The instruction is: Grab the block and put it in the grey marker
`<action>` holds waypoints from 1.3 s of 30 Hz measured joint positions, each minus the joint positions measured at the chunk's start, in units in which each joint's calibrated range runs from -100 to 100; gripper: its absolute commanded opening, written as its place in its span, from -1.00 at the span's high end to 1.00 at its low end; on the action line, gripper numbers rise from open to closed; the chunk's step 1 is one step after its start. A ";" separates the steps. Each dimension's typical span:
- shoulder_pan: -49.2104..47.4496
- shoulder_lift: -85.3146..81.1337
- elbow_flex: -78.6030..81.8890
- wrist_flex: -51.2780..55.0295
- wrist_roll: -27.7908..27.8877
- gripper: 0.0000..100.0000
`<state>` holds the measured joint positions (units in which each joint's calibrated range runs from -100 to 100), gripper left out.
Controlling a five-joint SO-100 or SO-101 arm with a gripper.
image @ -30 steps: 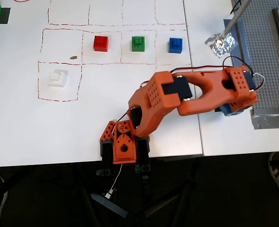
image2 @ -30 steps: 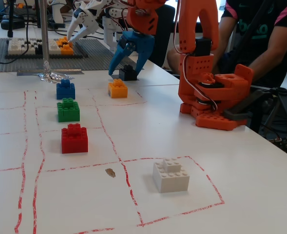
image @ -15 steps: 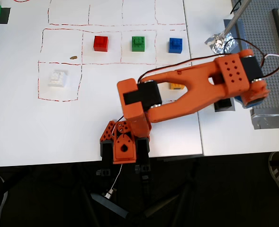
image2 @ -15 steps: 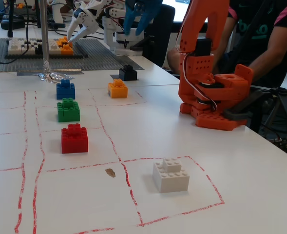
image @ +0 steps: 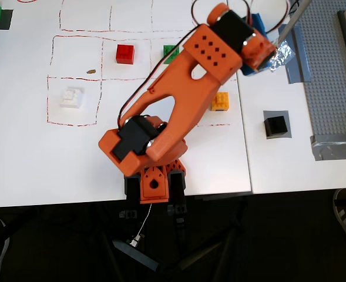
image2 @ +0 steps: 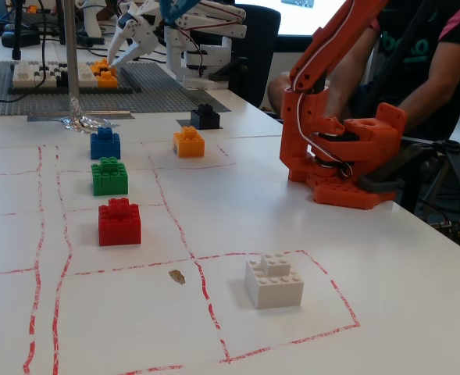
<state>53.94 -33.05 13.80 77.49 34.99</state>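
Note:
The black block (image: 276, 125) (image2: 205, 116) rests upright on the grey marker (image: 268, 116), a dark square patch right of the table seam in the overhead view. Nothing touches the block. My orange arm reaches from its base (image: 155, 183) toward the far right. My blue gripper (image: 259, 41) (image2: 176, 8) is raised high, well away from the block and near the foil. In the overhead view the wrist mostly covers it, and the fixed view cuts it off at the top edge. How the jaws stand does not show.
Red (image: 125, 53), orange (image: 220, 101) and white (image: 71, 97) bricks sit in red-lined squares; a green one (image: 170, 50) is half hidden by the arm. Crumpled foil (image: 282, 56) wraps a pole's foot. A grey studded baseplate (image: 334, 88) lies at the right. A person (image2: 417, 55) sits behind the base.
The gripper stood around the block one second ago, then rose off it. The arm has swung away across the table toward the foil. The block stays on the marker.

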 measured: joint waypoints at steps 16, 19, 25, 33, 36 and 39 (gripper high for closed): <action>-31.01 -16.24 24.53 -24.60 -26.42 1.00; -35.69 -21.92 32.64 -28.30 -28.57 1.00; -43.77 -33.61 50.14 -30.06 -32.53 1.00; -53.54 -47.10 67.81 -30.06 -35.36 1.00; -55.63 -50.28 72.77 -30.06 -35.75 1.00; -56.43 -53.72 78.00 -30.06 -35.85 1.00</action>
<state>-2.49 -86.76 91.79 47.43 -0.85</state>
